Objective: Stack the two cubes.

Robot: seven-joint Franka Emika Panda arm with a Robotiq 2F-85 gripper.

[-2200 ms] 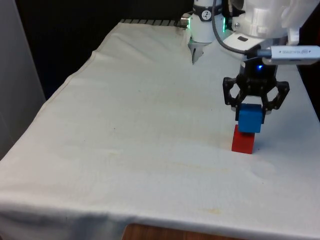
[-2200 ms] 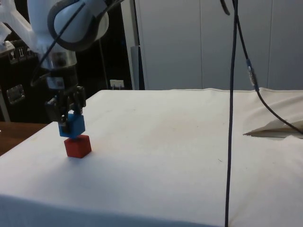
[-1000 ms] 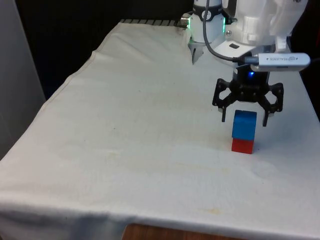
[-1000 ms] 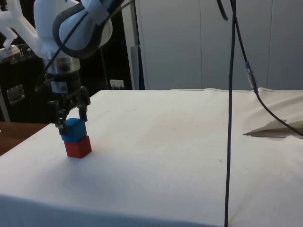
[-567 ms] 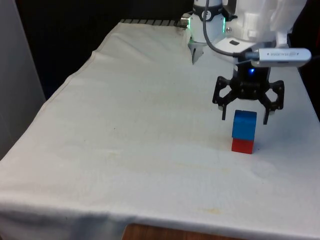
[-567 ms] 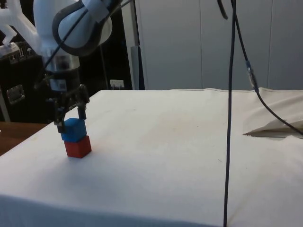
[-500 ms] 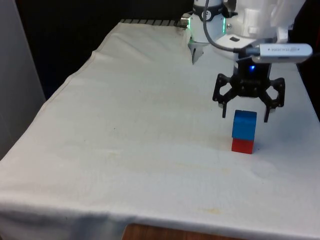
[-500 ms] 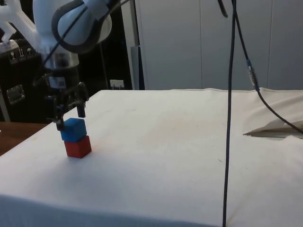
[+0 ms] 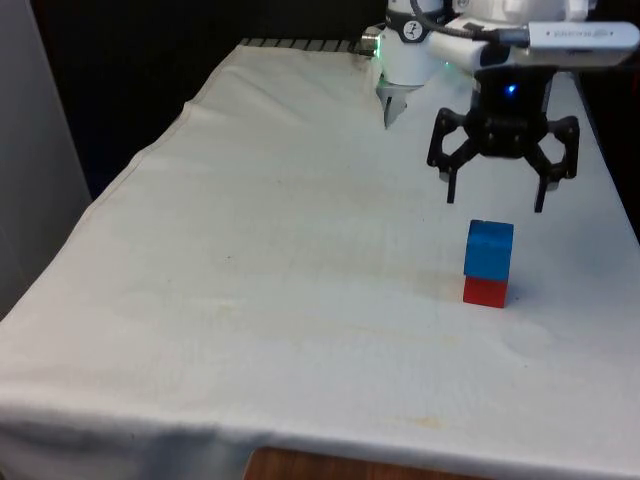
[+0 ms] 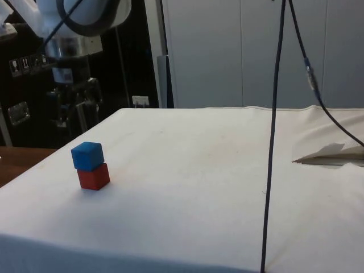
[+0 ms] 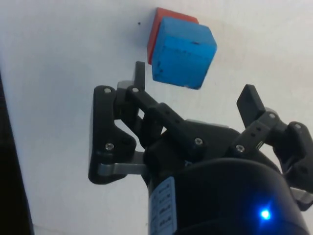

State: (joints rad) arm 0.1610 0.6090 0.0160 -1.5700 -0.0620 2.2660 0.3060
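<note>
Now sitting squarely on the red cube (image 9: 485, 291), near the front view's right table edge: blue cube (image 9: 489, 248). Hanging above, apart, fingers spread wide, holding nothing: gripper (image 9: 496, 203). Likely released, stack done.

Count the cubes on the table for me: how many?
2: a red cube on the white cloth, and a blue cube stacked on it, beneath the open pincer. Nothing seems hidden.
</note>
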